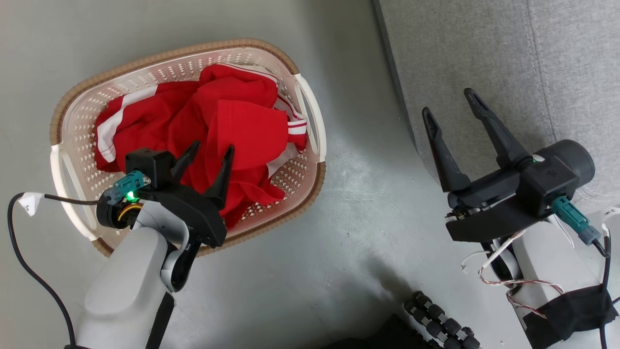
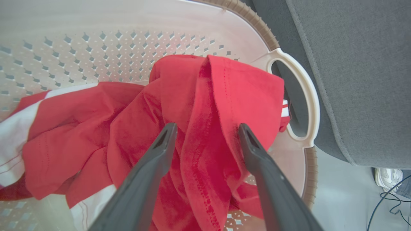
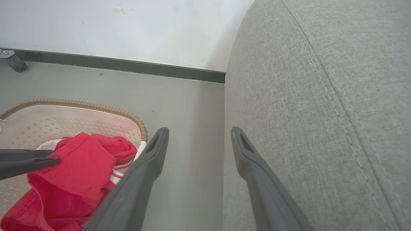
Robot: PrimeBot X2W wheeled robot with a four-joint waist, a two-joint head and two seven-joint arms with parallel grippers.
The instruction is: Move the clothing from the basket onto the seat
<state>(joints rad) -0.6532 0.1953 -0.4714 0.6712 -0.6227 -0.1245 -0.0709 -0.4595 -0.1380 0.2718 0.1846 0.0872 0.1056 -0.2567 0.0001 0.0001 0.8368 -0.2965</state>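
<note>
Head view, with both wrist views. The basket (image 1: 227, 44) stands on the grey floor (image 1: 363, 218) at the upper left of the frame. The clothing (image 1: 227, 116) lies crumpled inside it, heaped toward the right-hand handle, with white stripes showing at the left and right edges of the heap. The seat (image 1: 484, 48) fills the upper right; a strip of bare floor separates its rounded edge from the basket.

The left gripper (image 1: 213, 146) is over the basket's near half with its fingers spread. In the left wrist view the two fingers straddle a raised fold of red cloth; whether they touch it cannot be told. The right gripper (image 1: 447, 102) is at right of centre, fingers also spread and holding nothing. In the right wrist view one finger lies over the floor strip and the other over the seat's edge.

Surroundings: a black cable (image 1: 72, 199) with a white tag runs at the lower left, and dark ribbed rollers (image 1: 436, 320) sit at the bottom edge. A pale wall (image 3: 128, 25) with a dark skirting (image 3: 128, 65) closes the floor beyond the basket. A white shoe (image 2: 388, 178) shows by the seat's base.
</note>
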